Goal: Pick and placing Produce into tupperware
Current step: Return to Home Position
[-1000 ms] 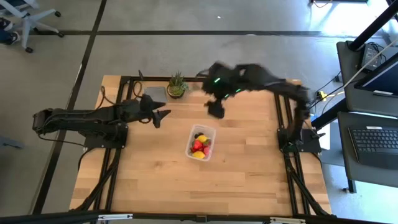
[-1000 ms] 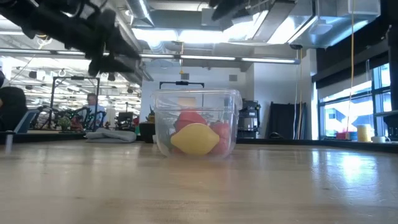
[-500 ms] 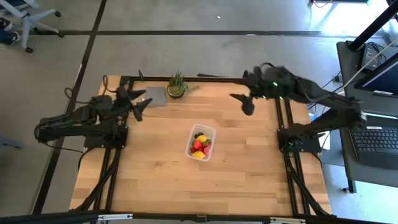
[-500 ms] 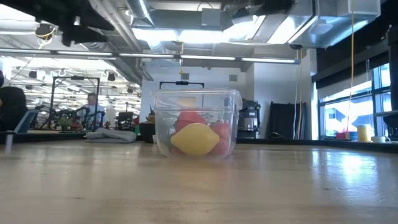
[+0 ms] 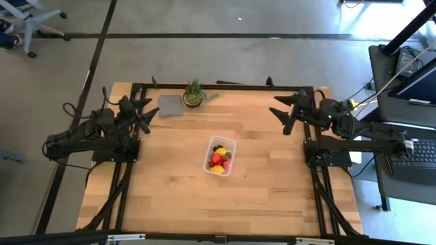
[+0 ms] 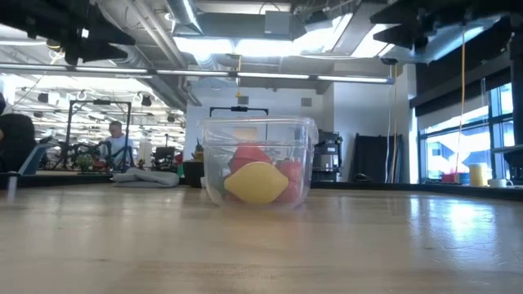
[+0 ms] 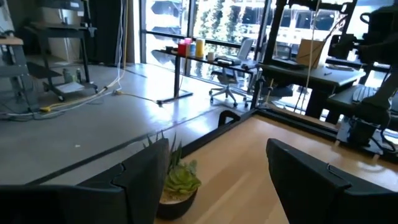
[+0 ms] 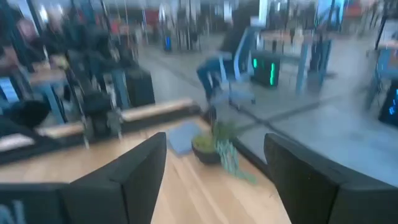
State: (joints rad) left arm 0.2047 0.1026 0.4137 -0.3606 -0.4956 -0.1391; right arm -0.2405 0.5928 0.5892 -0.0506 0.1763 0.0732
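Observation:
The clear tupperware tub (image 5: 220,156) stands on its base at the table's middle; it also shows in the low view (image 6: 258,171). Inside lie a yellow lemon-like piece (image 6: 256,183), red strawberry-like pieces (image 5: 216,160) and a dark berry-like piece (image 5: 216,148). My left gripper (image 5: 145,114) is open and empty, raised at the table's far left; its fingers frame the left wrist view (image 7: 214,180). My right gripper (image 5: 281,113) is open and empty, raised at the far right; its fingers frame the right wrist view (image 8: 217,180).
A green spiky potted plant (image 5: 194,93) and a flat grey square piece (image 5: 169,105) sit at the table's far edge, near my left gripper. Bare wood lies around the tub. A person (image 6: 116,145) shows in the room beyond the table.
Both arms have drawn back from the table's middle. My left gripper has gone toward the table's left and far edges. My right gripper has swung from near the plant toward the table's right edge. The tub and its fruit have kept still.

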